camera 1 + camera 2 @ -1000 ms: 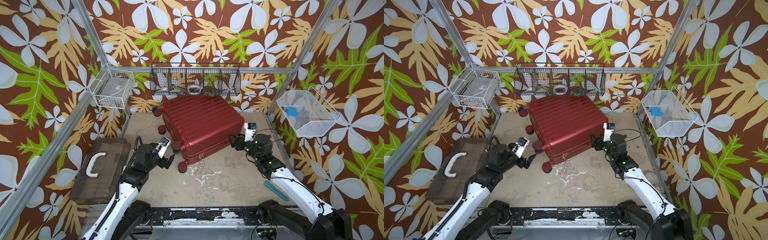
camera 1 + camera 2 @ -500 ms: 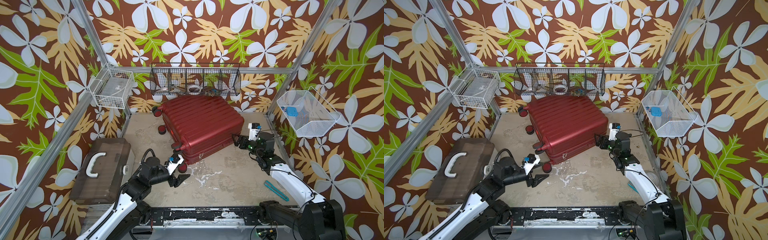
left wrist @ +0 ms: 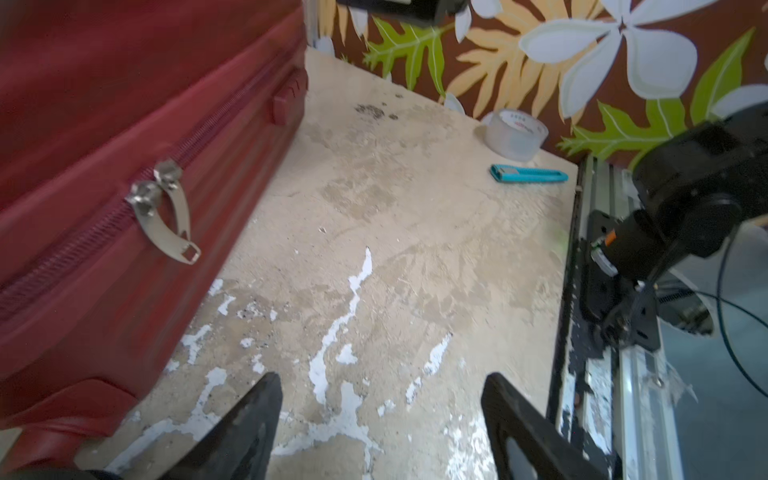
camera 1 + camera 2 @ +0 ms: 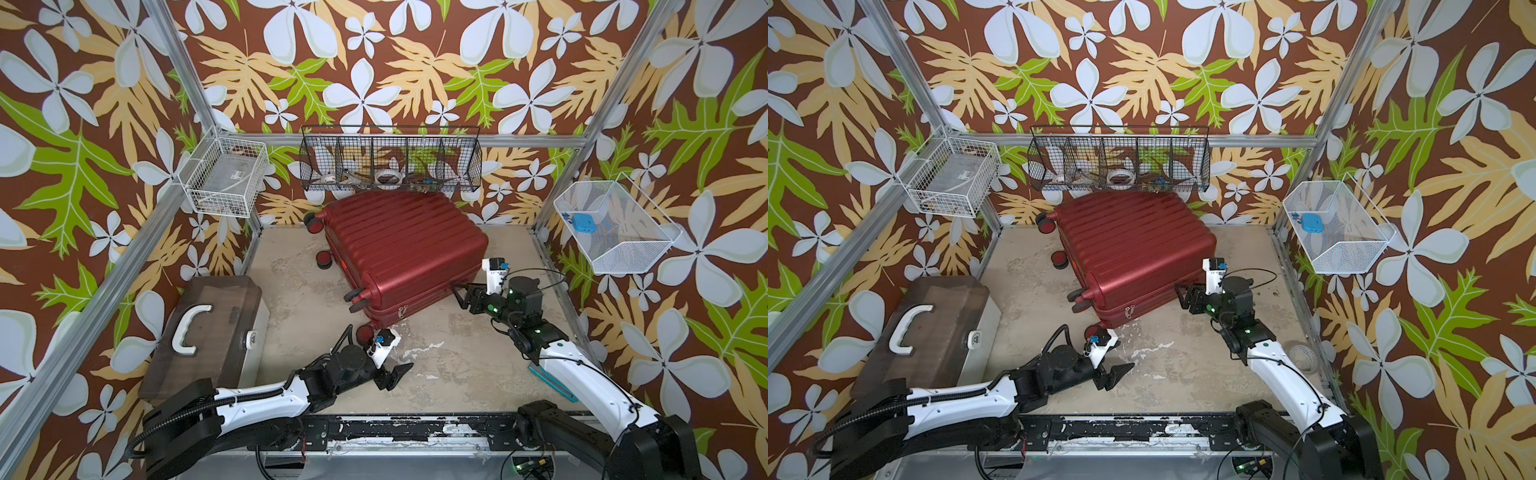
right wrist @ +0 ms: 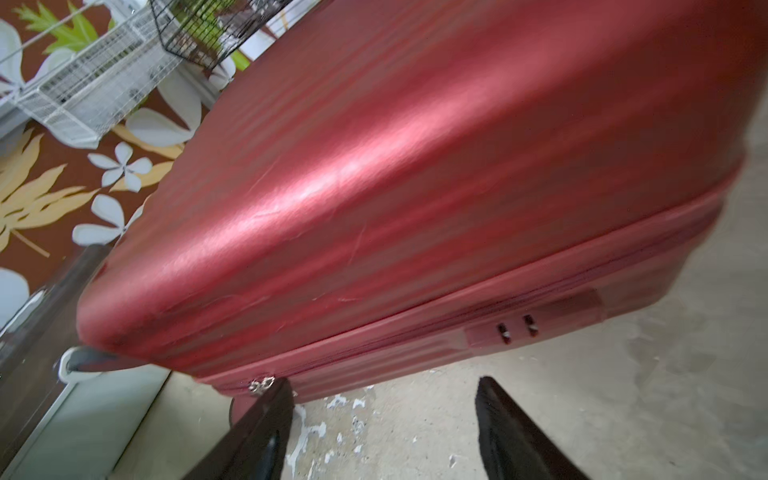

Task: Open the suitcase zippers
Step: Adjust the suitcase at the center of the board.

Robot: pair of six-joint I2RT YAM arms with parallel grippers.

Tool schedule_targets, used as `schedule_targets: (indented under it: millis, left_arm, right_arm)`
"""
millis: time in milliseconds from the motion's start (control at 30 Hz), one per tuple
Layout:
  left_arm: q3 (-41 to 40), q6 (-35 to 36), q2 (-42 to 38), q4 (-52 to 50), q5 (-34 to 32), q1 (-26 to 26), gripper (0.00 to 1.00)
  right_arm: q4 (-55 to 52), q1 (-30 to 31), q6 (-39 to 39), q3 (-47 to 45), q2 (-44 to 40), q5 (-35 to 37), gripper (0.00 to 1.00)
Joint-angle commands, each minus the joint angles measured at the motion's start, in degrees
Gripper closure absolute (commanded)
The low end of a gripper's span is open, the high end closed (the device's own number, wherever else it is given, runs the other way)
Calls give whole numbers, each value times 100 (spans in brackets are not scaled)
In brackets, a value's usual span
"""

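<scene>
The dark-red ribbed suitcase (image 4: 403,249) (image 4: 1133,245) lies flat on the floor, closed, its wheels toward the left. The zippers run along its side seam (image 3: 83,237) (image 5: 457,328). Two metallic pull tabs (image 3: 166,208) (image 4: 402,311) (image 4: 1128,311) hang together on the front side, near the front-left wheel. My left gripper (image 4: 397,374) (image 4: 1121,372) (image 3: 382,382) is open and empty, low over the floor, a short way in front of the tabs. My right gripper (image 4: 459,297) (image 4: 1181,297) (image 5: 384,384) is open and empty beside the suitcase's front-right corner.
A brown box with a white handle (image 4: 208,332) stands at the front left. A tape roll (image 3: 515,133) and a teal cutter (image 3: 528,174) lie by the right wall. Wire baskets (image 4: 390,164) (image 4: 226,180) (image 4: 615,226) hang on the walls. The arms' rail (image 4: 374,428) runs along the front.
My left gripper has moved from the suitcase's left wheels toward the front and to the right, to above the floor before the front side. The right gripper has stayed by the front-right corner, shifting slightly.
</scene>
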Motion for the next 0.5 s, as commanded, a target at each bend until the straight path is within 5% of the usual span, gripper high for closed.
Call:
schedule_targets:
  millis: [0,100,233,467]
  left_arm:
    - [-37,-71,10,924,-1024,64,22]
    - [-37,-199,-151,663,-923,383,20]
    - [-191,-373,-354,565,-701,685,18]
    - [-235,-230,-525,805,-312,1566,16]
  right_arm:
    - [-124,42,-297,371,203,375,29]
    - [-111,9,-405,667,333,1149,24]
    - [549,-318,413,740,546,2131,16]
    - [1905,-1016,686,1266,1791,1510,6]
